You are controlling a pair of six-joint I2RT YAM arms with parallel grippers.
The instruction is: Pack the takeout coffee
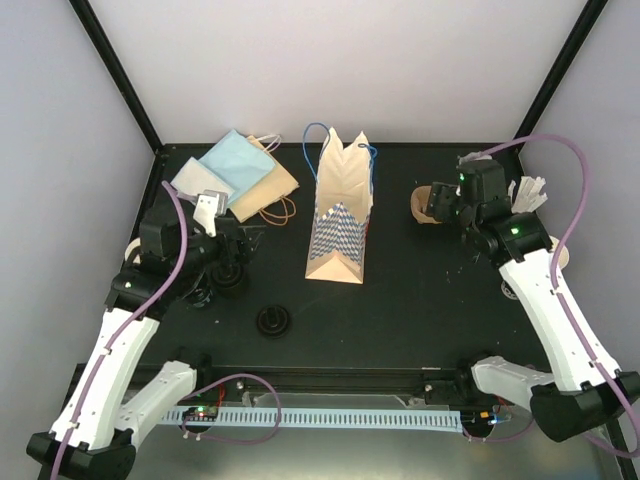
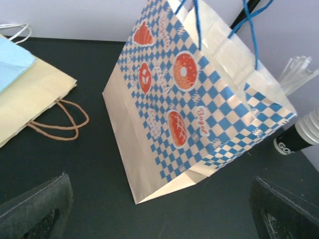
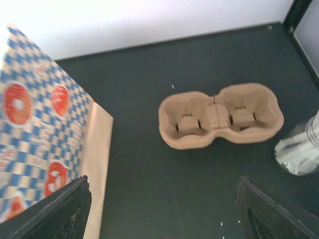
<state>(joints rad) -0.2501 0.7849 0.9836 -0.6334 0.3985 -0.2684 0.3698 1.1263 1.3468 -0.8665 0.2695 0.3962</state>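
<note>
Black table (image 1: 400, 300) bearing cup tray (image 3: 219, 117), white walls (image 1: 350, 60)

left arm (image 1: 118, 335) reaches forward, its left gripper (image 2: 159, 216) tipped down with jaws spread wide. right arm (image 1: 560, 300) stretches forward too, right gripper (image 3: 164, 211) angled down, jaws also standing wide apart.

Brown two-hole pulp cup tray (image 3: 215, 113) lies flat, hollows upward.

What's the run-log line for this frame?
left fingers: open, empty | right fingers: open, empty, facing cup tray | cup tray: empty, right of bag | black lid: loose, front-left of bag
</note>
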